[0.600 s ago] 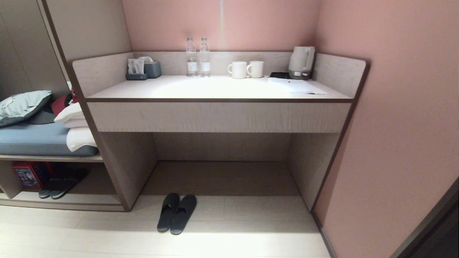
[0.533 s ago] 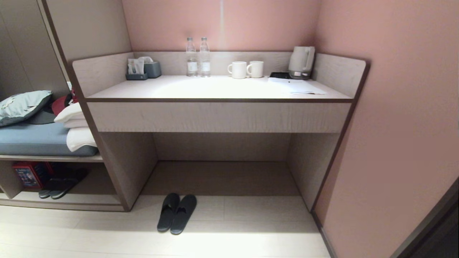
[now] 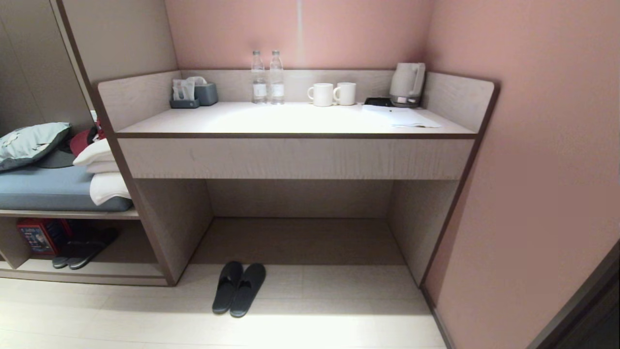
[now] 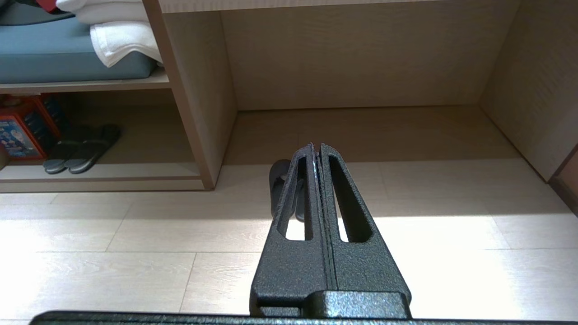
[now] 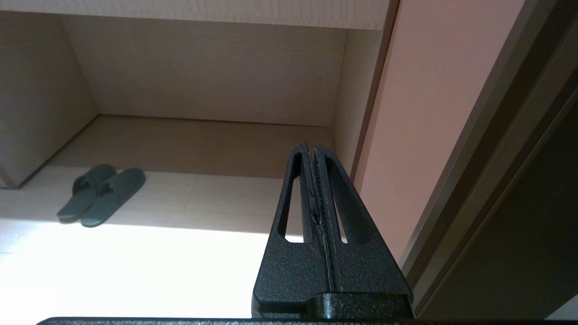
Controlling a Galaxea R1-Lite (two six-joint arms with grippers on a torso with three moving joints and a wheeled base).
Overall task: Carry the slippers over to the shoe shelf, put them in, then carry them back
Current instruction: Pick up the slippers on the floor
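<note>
The slippers (image 3: 239,289) lie side by side on the floor (image 3: 310,325), toes toward the desk recess (image 3: 298,240). The shoe shelf (image 3: 92,268) sits well to their left, with another dark pair (image 3: 77,253) inside. The left end effector (image 4: 316,149) and right end effector (image 5: 311,146) hang low, each pressed together and empty.

matt dark fabric slippers (image 3: 239,289), pale wood-grain shoe shelf (image 3: 87,271), rough-textured black left gripper (image 4: 316,146)
</note>
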